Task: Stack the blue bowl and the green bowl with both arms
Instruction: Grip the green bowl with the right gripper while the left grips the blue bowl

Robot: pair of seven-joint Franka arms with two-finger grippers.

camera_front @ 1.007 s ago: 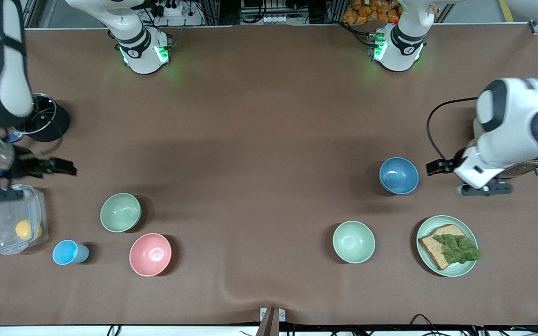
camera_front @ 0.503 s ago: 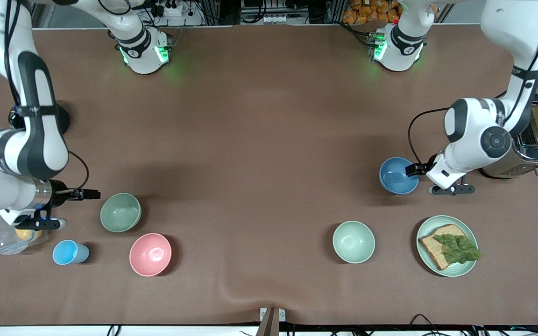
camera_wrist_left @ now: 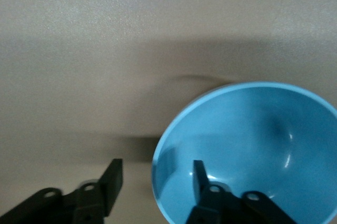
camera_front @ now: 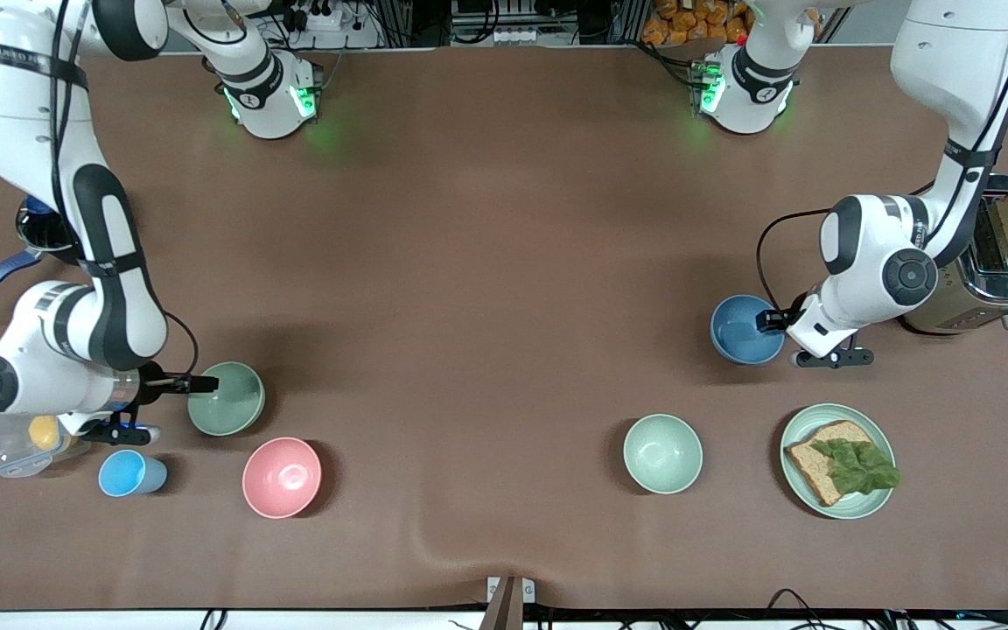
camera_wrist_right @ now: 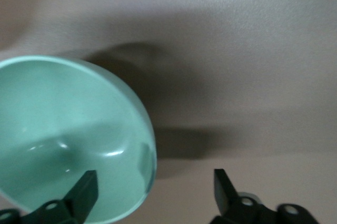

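The blue bowl (camera_front: 738, 334) stands upright on the table near the left arm's end. My left gripper (camera_front: 765, 320) is open at its rim. In the left wrist view the left gripper (camera_wrist_left: 156, 179) straddles the rim of the blue bowl (camera_wrist_left: 253, 129), one finger inside and one outside, not closed on it. The sage-green bowl (camera_front: 231, 402) stands near the right arm's end. My right gripper (camera_front: 205, 383) is open at its rim. In the right wrist view the right gripper (camera_wrist_right: 154, 184) straddles the rim of the green bowl (camera_wrist_right: 58, 129).
A paler mint bowl (camera_front: 662, 453) and a plate with bread and lettuce (camera_front: 880, 437) lie nearer the front camera than the blue bowl. A toaster (camera_front: 1007, 262) stands beside the left arm. A pink bowl (camera_front: 282, 477), light-blue cup (camera_front: 129, 473) and clear container (camera_front: 5, 442) lie around the green bowl.
Both arms have come in and down. The left gripper reached the blue bowl's rim; the right gripper moved from over the container to the green bowl's rim.
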